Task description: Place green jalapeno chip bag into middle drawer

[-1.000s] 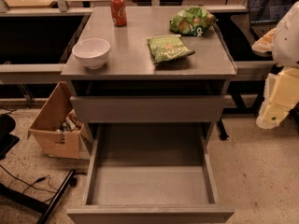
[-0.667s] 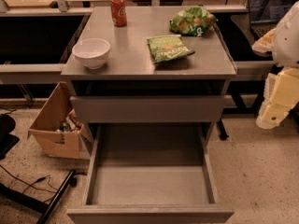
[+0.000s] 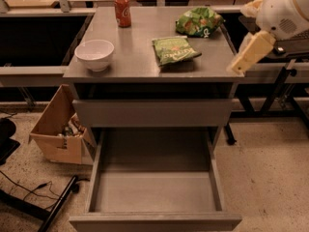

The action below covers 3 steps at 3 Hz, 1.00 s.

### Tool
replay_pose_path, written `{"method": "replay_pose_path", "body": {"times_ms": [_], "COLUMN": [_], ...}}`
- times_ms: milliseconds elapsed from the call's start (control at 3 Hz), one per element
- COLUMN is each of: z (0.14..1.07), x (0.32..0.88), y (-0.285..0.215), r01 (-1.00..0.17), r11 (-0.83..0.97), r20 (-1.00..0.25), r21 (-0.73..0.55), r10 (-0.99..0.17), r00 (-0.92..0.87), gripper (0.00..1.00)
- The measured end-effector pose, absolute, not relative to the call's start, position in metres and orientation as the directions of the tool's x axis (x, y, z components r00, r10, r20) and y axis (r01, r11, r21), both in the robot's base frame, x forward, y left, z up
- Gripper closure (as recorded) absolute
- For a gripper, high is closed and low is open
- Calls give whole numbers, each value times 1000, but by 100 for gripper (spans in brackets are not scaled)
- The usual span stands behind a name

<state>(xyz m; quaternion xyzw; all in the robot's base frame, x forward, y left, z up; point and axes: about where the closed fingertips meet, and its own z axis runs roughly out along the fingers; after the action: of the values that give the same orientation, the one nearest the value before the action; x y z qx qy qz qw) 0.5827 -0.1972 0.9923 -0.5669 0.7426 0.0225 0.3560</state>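
Note:
The green jalapeno chip bag (image 3: 175,50), flat and pale green with a darker band, lies on the grey cabinet top (image 3: 140,64), right of centre. The middle drawer (image 3: 154,193) is pulled wide open below, and its deep grey tray holds nothing. My gripper (image 3: 241,65), a cream-coloured piece on the white arm (image 3: 285,8), hangs at the cabinet top's right edge. It is to the right of the bag, apart from it, and holds nothing that I can see.
A puffier bright green bag (image 3: 199,21) sits at the back right of the top, a red can (image 3: 122,11) at the back, a white bowl (image 3: 94,54) at the left. A closed drawer front (image 3: 153,112) is above the open drawer. A cardboard box (image 3: 58,129) stands on the floor left.
My arm has moved about level, from beside the cabinet's right side to the right edge of the top. The bags, can and bowl have not moved.

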Motion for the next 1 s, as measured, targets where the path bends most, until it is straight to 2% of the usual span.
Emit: {"method": "replay_pose_path", "body": {"times_ms": [333,667,1000], "z": [998,974,938], "x": [639,696,757], "y": [-185,-176,-154], "r01": [-828,-781,-699], "r11": [456,584,712], "r20": [-695,-775,-803], "r21": [-327,-220,-70], "r10": [-710,-591,-456], "r00": [-116,-224,-384], "gripper": [0,0,0]}}
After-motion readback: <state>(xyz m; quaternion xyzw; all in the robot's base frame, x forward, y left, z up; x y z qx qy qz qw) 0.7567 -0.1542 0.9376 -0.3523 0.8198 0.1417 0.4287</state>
